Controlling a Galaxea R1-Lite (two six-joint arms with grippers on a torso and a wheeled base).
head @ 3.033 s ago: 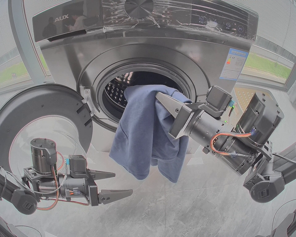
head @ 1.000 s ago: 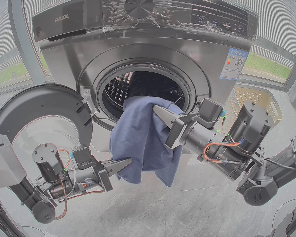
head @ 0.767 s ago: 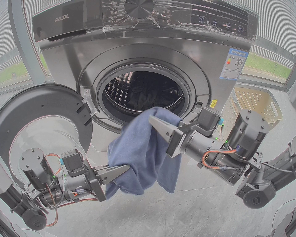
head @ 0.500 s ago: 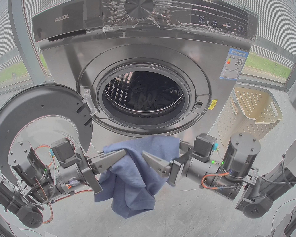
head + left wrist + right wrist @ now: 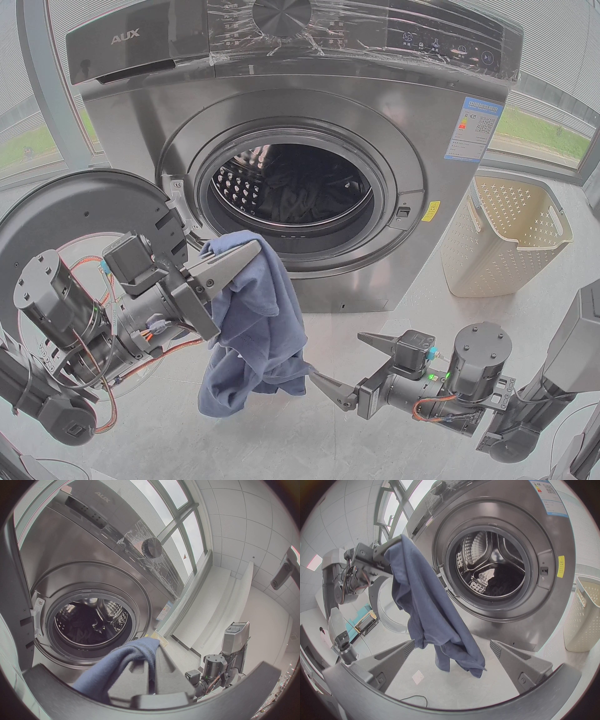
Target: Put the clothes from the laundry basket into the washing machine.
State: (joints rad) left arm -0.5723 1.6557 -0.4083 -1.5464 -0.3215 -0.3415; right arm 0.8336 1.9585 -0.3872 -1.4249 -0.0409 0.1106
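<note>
The blue garment (image 5: 259, 312) is soft, light and limp. It hangs in loose folds from the left gripper (image 5: 250, 250), whose fingers are pressed together on a bunched upper edge, just below and left of the drum (image 5: 240, 184) of the washing machine (image 5: 375, 112). The right gripper (image 5: 342, 362) sits low beside the hanging hem, fingers spread, holding nothing. Such cloth will likely sag, swing and drape over any rim. A hold on gathered fabric near the top is judged most secure, and a second hold lower down would shorten the drape. Edges to watch are the door seal (image 5: 382, 187) and the open door (image 5: 81, 212), close behind the left arm. Open room lies straight ahead into the drum, where dark clothes (image 5: 306, 187) already lie. The laundry basket (image 5: 512, 237) stands well to the right
</note>
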